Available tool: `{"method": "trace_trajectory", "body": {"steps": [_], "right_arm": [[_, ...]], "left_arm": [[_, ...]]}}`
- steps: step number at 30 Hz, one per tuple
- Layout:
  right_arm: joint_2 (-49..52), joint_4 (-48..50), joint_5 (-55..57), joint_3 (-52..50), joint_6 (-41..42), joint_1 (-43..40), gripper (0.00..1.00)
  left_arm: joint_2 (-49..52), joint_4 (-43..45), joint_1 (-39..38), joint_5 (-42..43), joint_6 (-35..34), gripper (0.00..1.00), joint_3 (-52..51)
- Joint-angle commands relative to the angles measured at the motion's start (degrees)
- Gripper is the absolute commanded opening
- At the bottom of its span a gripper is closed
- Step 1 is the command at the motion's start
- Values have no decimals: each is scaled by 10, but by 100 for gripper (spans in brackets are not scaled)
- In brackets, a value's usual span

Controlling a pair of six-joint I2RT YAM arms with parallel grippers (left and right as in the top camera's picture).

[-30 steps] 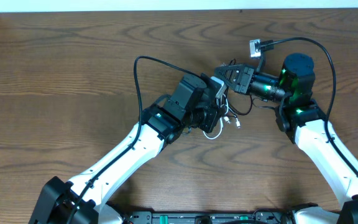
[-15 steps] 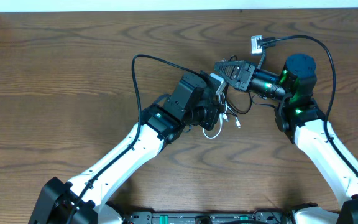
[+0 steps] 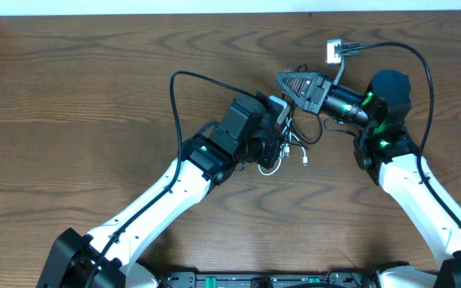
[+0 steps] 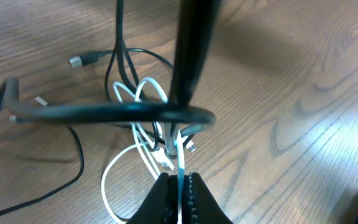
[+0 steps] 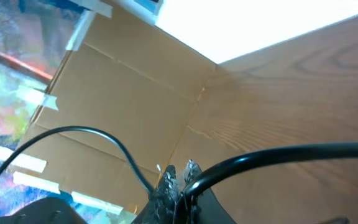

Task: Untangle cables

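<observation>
- At the middle of the table (image 3: pixel 94 80), the left end effector (image 4: pixel 179 185) is pinching the white cable (image 4: pixel 143 130) between fully closed fingers.
- The left arm (image 3: pixel 174 188) is reaching diagonally from the near-left edge, with its wrist tilting down over the tangle.
- The right end effector (image 3: pixel 283 78) is clamping tight on a black cable (image 5: pixel 278 154) and pointing left, just beyond the left one.
- The right arm (image 3: pixel 410 184) is bending back from the near-right edge.
- The white cable is running straight away from the left fingertips into loose loops above the wood, with black cord crossing through them and a small plug (image 4: pixel 79 60) beyond.
</observation>
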Motion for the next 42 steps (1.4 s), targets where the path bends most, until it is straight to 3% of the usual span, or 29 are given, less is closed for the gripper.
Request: {"method": "trace_trajectory", "body": {"steps": [1,7,12,21,29,33,37,42], "right_arm": [[-14,5,1,13,6,4,1],[-14,4,18,13,3,0,1],[-14,-24,17,13,0,-20,1],[-14,-209,55,13,-113,-69,1],[-14,-515,305,13,-241,-127,1],[-14,-659,534,13,-261,-172,1],[-14,-704,624,13,-261,-209,1],[-14,-715,633,13,-271,-256,1]], "left_arm": [[2,-2,-1,-6,-1,8,-1],[2,-3,0,-8,0,7,-1],[-10,-29,10,-68,0,7,-1],[-87,-96,78,-78,2,7,-1],[-155,-153,150,-44,2,7,-1],[-187,-164,232,-44,1,7,-1],[-206,-162,304,-44,-1,8,-1],[-220,-160,397,-39,-15,7,-1]]}}
